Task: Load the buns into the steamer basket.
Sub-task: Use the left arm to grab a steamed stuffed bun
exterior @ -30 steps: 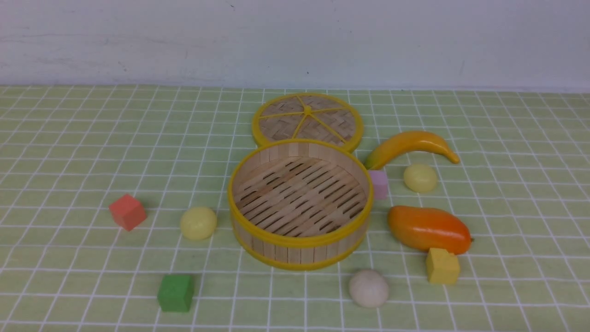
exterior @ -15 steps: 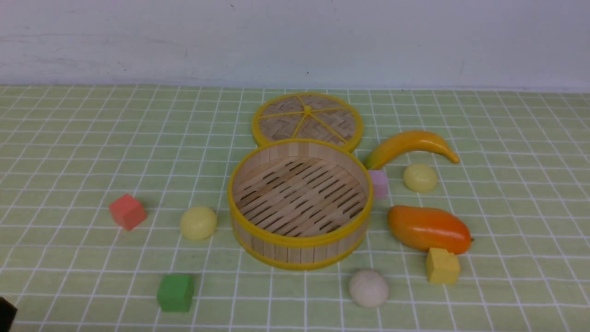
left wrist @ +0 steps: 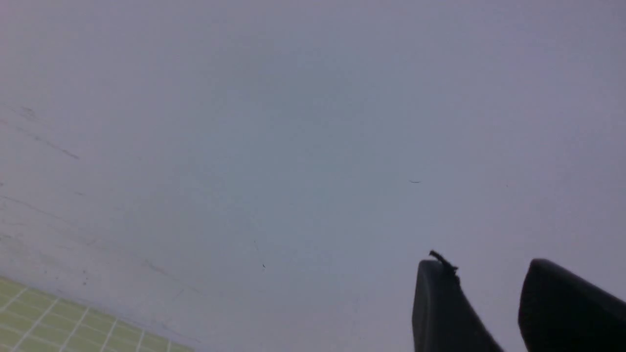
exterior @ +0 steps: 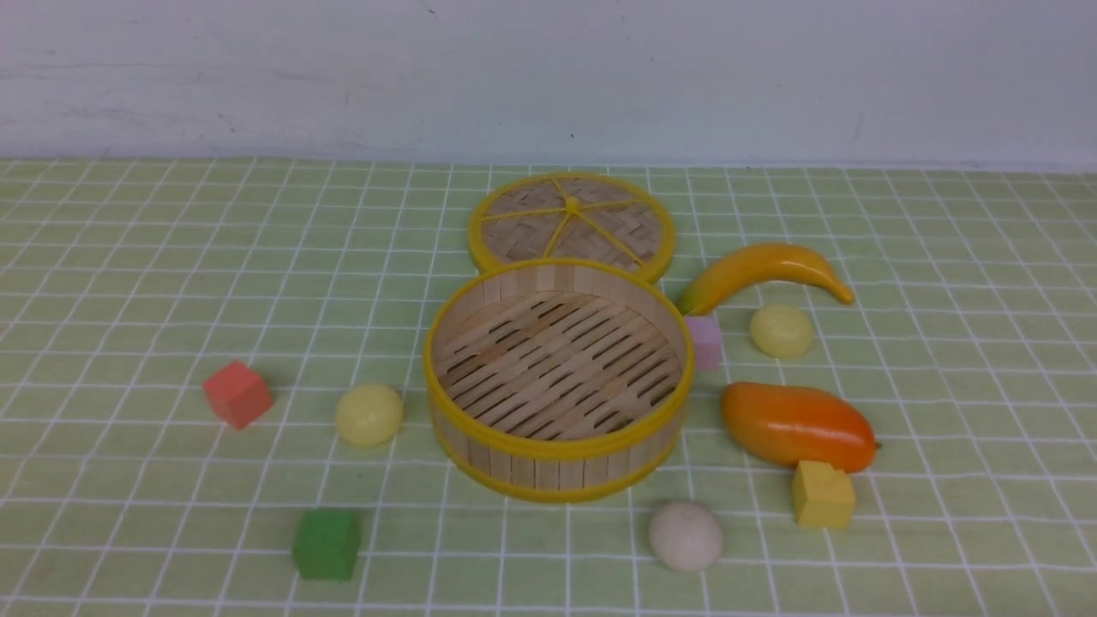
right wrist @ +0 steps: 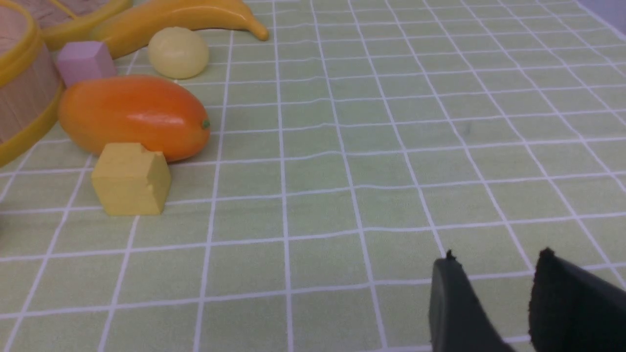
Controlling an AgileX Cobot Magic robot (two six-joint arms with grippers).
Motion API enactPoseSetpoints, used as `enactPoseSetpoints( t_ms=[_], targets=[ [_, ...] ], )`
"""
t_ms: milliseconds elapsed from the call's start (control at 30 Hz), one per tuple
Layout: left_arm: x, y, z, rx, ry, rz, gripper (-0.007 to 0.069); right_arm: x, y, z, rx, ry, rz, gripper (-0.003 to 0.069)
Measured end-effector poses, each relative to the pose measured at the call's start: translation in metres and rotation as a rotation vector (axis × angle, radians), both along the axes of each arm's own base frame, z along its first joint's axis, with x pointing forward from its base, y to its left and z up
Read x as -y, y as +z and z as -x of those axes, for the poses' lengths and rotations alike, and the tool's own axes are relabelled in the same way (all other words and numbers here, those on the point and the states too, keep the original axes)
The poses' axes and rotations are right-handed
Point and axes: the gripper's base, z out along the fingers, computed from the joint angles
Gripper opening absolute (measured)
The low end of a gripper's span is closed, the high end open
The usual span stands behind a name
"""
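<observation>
Plainly, neither claw holds anything. The left gripper has its fingers parted by a clear gap and points at the bare wall. The right gripper is likewise parted over the checked cloth. All three buns lie outside the steamer basket: one pale yellow bun just left of it, another pale yellow bun to its right beyond the pink cube, and the off-white bun in front.
</observation>
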Motion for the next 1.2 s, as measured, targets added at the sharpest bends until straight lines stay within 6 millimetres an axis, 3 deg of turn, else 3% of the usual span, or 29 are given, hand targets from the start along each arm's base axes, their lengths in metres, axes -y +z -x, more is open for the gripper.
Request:
enactPoseSetpoints(
  t_ms=[167,300,333,367,700,1000,1067,1200],
  targets=[
    [0.007,0.046,-0.027,-0.312,-0.047,-0.021,0.0238,0.0,0.0,0.0,0.0,0.0,0.0,0.0239],
    [0.012,0.057,-0.057,-0.527,-0.063,-0.055,0.0238,0.0,0.0,0.0,-0.001,0.0,0.0,0.0239],
    [0.014,0.056,-0.073,-0.593,-0.063,-0.073,0.0238,0.0,0.0,0.0,-0.001,0.0,0.0,0.0239],
    [0.014,0.056,-0.073,-0.593,-0.063,-0.075,0.0238,0.0,0.0,0.0,-0.001,0.0,0.0,0.0239],
    [0.026,0.011,-0.179,-0.945,-0.08,-0.058,0.0238,0.0,0.0,0.0,-0.001,0.0,0.0,0.0239],
    [0.04,0.004,-0.24,-1.225,-0.189,-0.225,0.0238,0.0,0.0,0.0,-0.001,0.0,0.002,0.0239],
    [0.051,-0.005,-0.262,-1.293,-0.261,-0.272,0.0238,0.0,0.0,0.0,-0.001,-0.001,0.003,0.0239],
    [0.072,-0.02,-0.282,-1.347,-0.322,-0.341,0.0238,0.0,0.0,0.0,-0.001,-0.001,0.003,0.0239]
  ],
)
